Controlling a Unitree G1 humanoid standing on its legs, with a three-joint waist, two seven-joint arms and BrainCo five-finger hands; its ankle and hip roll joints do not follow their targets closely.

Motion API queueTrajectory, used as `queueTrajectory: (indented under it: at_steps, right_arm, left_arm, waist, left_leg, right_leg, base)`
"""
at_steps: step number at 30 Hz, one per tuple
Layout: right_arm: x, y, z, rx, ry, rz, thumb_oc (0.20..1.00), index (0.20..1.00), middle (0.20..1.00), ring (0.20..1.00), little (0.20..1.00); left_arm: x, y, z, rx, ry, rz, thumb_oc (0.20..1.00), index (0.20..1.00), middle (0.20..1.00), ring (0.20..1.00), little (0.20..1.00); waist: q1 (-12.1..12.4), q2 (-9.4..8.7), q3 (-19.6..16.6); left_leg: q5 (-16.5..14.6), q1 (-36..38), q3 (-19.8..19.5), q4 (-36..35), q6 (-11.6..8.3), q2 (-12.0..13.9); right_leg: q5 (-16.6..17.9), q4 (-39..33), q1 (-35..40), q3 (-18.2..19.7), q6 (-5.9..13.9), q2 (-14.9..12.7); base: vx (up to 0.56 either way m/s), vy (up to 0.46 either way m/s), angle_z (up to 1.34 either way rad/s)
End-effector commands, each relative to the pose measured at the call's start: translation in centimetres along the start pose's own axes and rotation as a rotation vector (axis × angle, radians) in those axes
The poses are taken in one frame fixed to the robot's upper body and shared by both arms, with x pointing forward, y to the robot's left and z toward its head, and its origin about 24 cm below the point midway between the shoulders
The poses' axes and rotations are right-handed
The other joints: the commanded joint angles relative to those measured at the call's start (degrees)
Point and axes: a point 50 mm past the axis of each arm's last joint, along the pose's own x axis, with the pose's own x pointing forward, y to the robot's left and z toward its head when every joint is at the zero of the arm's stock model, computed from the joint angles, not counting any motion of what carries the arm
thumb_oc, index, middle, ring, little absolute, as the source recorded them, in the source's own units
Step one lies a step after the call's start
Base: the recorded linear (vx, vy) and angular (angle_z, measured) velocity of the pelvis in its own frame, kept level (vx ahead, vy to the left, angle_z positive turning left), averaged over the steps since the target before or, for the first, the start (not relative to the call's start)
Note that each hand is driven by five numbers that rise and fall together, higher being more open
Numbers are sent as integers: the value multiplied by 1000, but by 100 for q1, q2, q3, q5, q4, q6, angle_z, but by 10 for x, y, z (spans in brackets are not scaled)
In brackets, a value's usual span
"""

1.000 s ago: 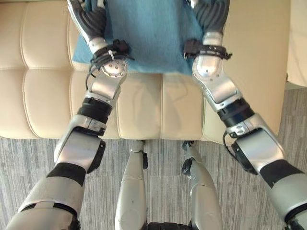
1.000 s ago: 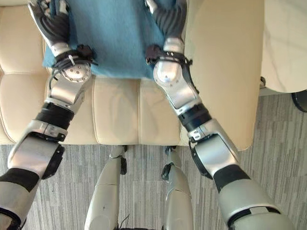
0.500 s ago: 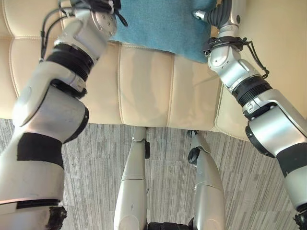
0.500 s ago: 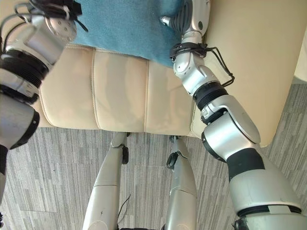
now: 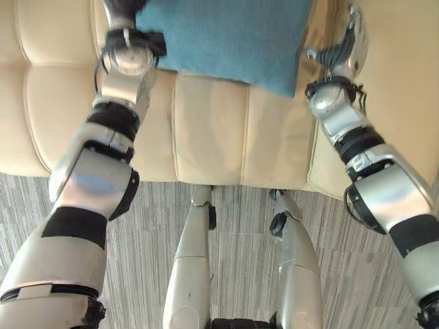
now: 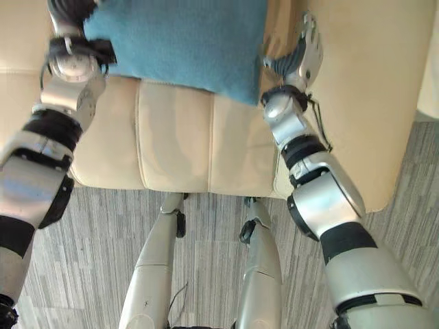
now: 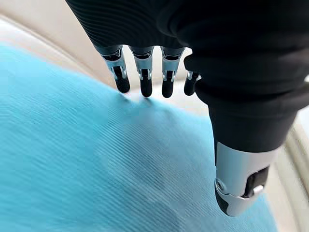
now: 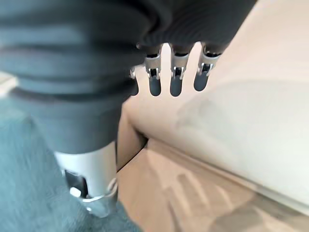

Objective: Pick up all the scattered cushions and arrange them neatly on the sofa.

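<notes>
The left hand [image 7: 159, 63] hangs over the blue cushion [image 5: 226, 38] with its fingers straight and spread, the dark tips just at the cloth near the cushion's far edge, gripping nothing. The right hand [image 8: 169, 72] is off the cushion, beside its right edge, fingers loose and empty over the cream sofa [image 5: 212, 144] by the armrest [image 6: 357, 103]. The cushion lies flat on the seat, close to the armrest, a little skewed. I'd say this one is as good as placed, with maybe a nudge wanted to square it. The grey floor [image 5: 233, 274] in front shows no others; whether more lie around the room I cannot tell
</notes>
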Motion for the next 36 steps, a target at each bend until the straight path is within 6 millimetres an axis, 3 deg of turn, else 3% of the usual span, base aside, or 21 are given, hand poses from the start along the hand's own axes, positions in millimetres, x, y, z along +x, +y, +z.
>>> queueTrajectory:
  at_steps: [1,2,3,6,7,8,10,11,13,14,15,16,17,18,19,20,21,27,29,36]
  right_arm:
    - [-28,9,-59,91,167,68,1000,1000,1000,1000,1000]
    - [-46,14,-80,152,234,109,1000,1000,1000,1000,1000]
    - [-48,15,-82,149,236,112,1000,1000,1000,1000,1000]
    - [-86,19,-122,271,373,167,1000,1000,1000,1000,1000]
    - [-126,25,-151,328,478,233,1000,1000,1000,1000,1000]
    - [-129,24,-153,325,482,236,1000,1000,1000,1000,1000]
    - [-164,26,-176,340,577,307,1000,1000,1000,1000,1000]
    - [-185,27,-186,349,620,352,1000,1000,1000,1000,1000]
    - [-211,20,-206,288,677,412,1000,1000,1000,1000,1000]
    - [-230,11,-224,235,732,453,1000,1000,1000,1000,1000]
    - [-230,10,-224,234,732,453,1000,1000,1000,1000,1000]
    - [-240,5,-232,216,762,460,1000,1000,1000,1000,1000]
    - [-258,-5,-248,173,830,484,1000,1000,1000,1000,1000]
    - [-258,-5,-248,173,831,484,1000,1000,1000,1000,1000]
    - [-277,-14,-261,142,907,510,1000,1000,1000,1000,1000]
    - [-285,-18,-267,128,941,521,1000,1000,1000,1000,1000]
    - [-284,-18,-267,128,940,521,1000,1000,1000,1000,1000]
    - [-333,-43,-293,51,1144,611,1000,1000,1000,1000,1000]
    - [-346,-50,-298,22,1185,648,1000,1000,1000,1000,1000]
    - [-365,-58,-303,-19,1257,683,1000,1000,1000,1000,1000]
  left_arm:
    - [-24,25,-60,13,142,14,1000,1000,1000,1000,1000]
    - [-43,36,-88,32,205,7,1000,1000,1000,1000,1000]
    - [-44,36,-90,34,209,7,1000,1000,1000,1000,1000]
    - [-85,54,-139,93,349,2,1000,1000,1000,1000,1000]
    - [-126,63,-173,128,457,-33,1000,1000,1000,1000,1000]
    - [-129,64,-175,131,463,-33,1000,1000,1000,1000,1000]
    - [-170,69,-203,172,580,-77,1000,1000,1000,1000,1000]
    - [-192,69,-215,173,642,-102,1000,1000,1000,1000,1000]
    - [-229,76,-234,215,755,-142,1000,1000,1000,1000,1000]
    - [-262,85,-248,233,865,-151,1000,1000,1000,1000,1000]
    - [-262,85,-248,233,865,-151,1000,1000,1000,1000,1000]
    - [-278,91,-254,248,921,-151,1000,1000,1000,1000,1000]
    - [-306,103,-263,282,1020,-154,1000,1000,1000,1000,1000]
    - [-307,103,-263,282,1021,-154,1000,1000,1000,1000,1000]
    - [-331,114,-269,307,1115,-154,1000,1000,1000,1000,1000]
    - [-343,119,-271,315,1160,-154,1000,1000,1000,1000,1000]
    - [-343,119,-271,315,1159,-154,1000,1000,1000,1000,1000]
    - [-405,139,-274,331,1380,-170,1000,1000,1000,1000,1000]
    - [-420,140,-273,355,1419,-230,1000,1000,1000,1000,1000]
    - [-441,140,-271,410,1473,-340,1000,1000,1000,1000,1000]
  waist:
    - [-143,239,-710]
    - [-180,269,-702]
    - [-184,272,-705]
    - [-283,308,-721]
    - [-348,335,-766]
    - [-354,338,-779]
    - [-402,366,-866]
    - [-428,385,-914]
    - [-471,421,-1053]
    - [-509,434,-1201]
    - [-509,435,-1199]
    - [-528,432,-1275]
    - [-566,430,-1416]
    - [-565,431,-1412]
    - [-588,426,-1562]
    - [-597,425,-1636]
    - [-599,427,-1650]
    - [-559,350,-2100]
    - [-546,320,-2171]
    - [-531,292,-2143]
  left_leg:
    - [-722,-62,-404,-65,-164,-169]
    - [-723,272,-360,-188,-172,-142]
    - [-722,304,-359,-202,-173,-142]
    - [-706,873,-296,-408,-202,-129]
    - [-684,1332,-230,-607,-207,-107]
    - [-678,1374,-228,-632,-208,-107]
    - [-619,1773,-159,-834,-214,-97]
    - [-422,1884,-85,-955,-177,-94]
    - [-360,2253,-34,-1160,-189,-78]
    - [-339,2512,10,-1274,-192,-47]
    - [-337,2520,10,-1280,-192,-47]
    - [-330,2673,22,-1345,-192,-26]
    - [-328,2927,71,-1453,-194,9]
    - [-326,2935,71,-1458,-194,9]
    - [-332,3179,94,-1559,-196,34]
    - [-335,3286,112,-1605,-196,36]
    - [-322,3266,110,-1609,-194,35]
    - [-443,3926,155,-1832,-136,1]
    - [-511,4111,162,-1860,-96,-45]
    - [-549,4360,312,-2034,-49,-82]
  right_leg:
    - [-1319,262,678,166,681,-139]
    - [-1311,178,944,154,672,-114]
    - [-1308,164,976,151,672,-113]
    - [-1269,-30,1479,146,663,-83]
    - [-1222,-219,1888,140,672,-68]
    - [-1216,-241,1928,137,672,-66]
    - [-1143,-467,2325,117,692,-47]
    - [-968,-576,2414,72,676,-49]
    - [-906,-764,2748,44,708,-28]
    - [-891,-862,2969,38,720,-11]
    - [-890,-866,2977,37,720,-10]
    - [-882,-909,3098,32,728,7]
    - [-873,-985,3307,31,742,38]
    - [-872,-988,3313,30,742,38]
    - [-872,-1049,3485,44,753,66]
    - [-876,-1076,3572,37,757,74]
    - [-859,-1088,3557,35,757,74]
    - [-870,-1303,4099,51,807,115]
    - [-885,-1323,4259,70,827,95]
    - [-741,-1326,4258,129,910,82]
  base:
    - [4,76,-6]
    - [2,40,-8]
    - [19,49,-11]
    - [44,55,-8]
    - [54,64,-7]
    - [72,54,-9]
    - [27,40,-22]
    - [21,79,-22]
    - [78,68,-8]
    - [94,36,-1]
    - [87,23,-4]
    - [71,20,-4]
    - [70,20,-6]
    - [79,23,-12]
    - [44,9,-13]
    - [41,10,-15]
    - [24,6,-10]
    - [50,15,-5]
    - [56,46,-10]
    - [-55,25,-4]
